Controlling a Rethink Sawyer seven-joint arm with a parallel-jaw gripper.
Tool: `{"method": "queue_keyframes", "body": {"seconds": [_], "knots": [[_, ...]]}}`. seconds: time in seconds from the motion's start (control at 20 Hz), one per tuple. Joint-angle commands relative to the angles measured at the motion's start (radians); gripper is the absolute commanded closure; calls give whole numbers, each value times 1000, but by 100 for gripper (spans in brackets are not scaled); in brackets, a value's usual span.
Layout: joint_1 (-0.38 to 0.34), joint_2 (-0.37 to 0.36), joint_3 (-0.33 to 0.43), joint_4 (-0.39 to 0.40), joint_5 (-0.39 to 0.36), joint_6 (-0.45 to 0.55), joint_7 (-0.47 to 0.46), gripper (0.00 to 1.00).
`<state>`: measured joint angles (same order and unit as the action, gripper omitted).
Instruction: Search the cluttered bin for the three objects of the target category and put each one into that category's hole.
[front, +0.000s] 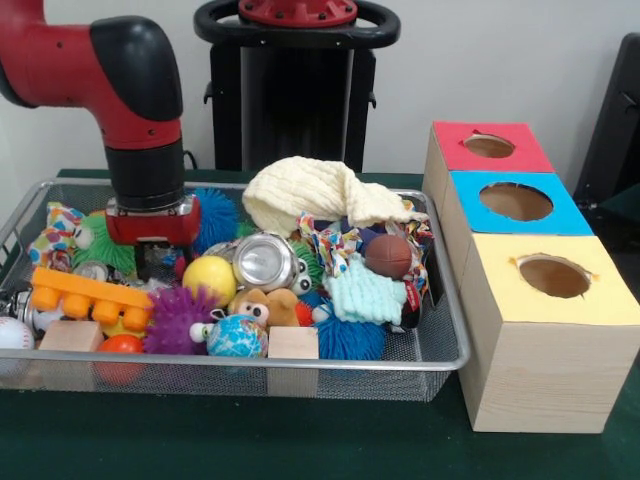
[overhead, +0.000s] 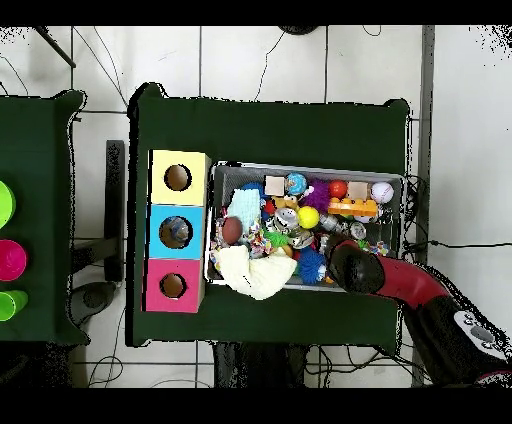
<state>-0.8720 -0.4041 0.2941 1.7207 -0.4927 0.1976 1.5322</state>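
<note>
The silver wire-mesh bin (front: 380, 363) holds a heap of toys: a yellow ball (front: 209, 279), a silver can (front: 263, 262), a brown football (front: 389, 256), a purple spiky ball (front: 172, 318), a globe ball (front: 236, 338), an orange brick toy (front: 85, 293), wooden cubes (front: 293, 343) and a cream cloth (front: 310, 195). My gripper (front: 152, 265) is lowered into the bin's left part, between a green spiky ball (front: 100, 245) and a blue spiky ball (front: 215, 215). In the overhead view the arm (overhead: 355, 268) covers it at the bin's rim (overhead: 300, 167).
Three wooden boxes with holes stand right of the bin: red top (front: 490, 147), blue top (front: 517, 202), yellow top (front: 553, 277). Overhead they show left of the bin, yellow (overhead: 178, 177) farthest from the base. The black pedestal (front: 297, 80) stands behind.
</note>
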Motion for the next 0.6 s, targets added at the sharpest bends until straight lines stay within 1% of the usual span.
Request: {"method": "queue_keyframes", "body": {"seconds": [0.05,0.15,0.25,0.35,0.45,0.6], "knots": [[-80,50,207,-82,-36,-47,-20,0],[-57,30,182,-52,-21,-37,21,0],[-23,12,141,-6,-6,-59,88,0],[3,12,115,28,5,-89,139,0],[21,22,102,43,14,-112,168,0],[39,34,87,48,23,-132,188,0]]}}
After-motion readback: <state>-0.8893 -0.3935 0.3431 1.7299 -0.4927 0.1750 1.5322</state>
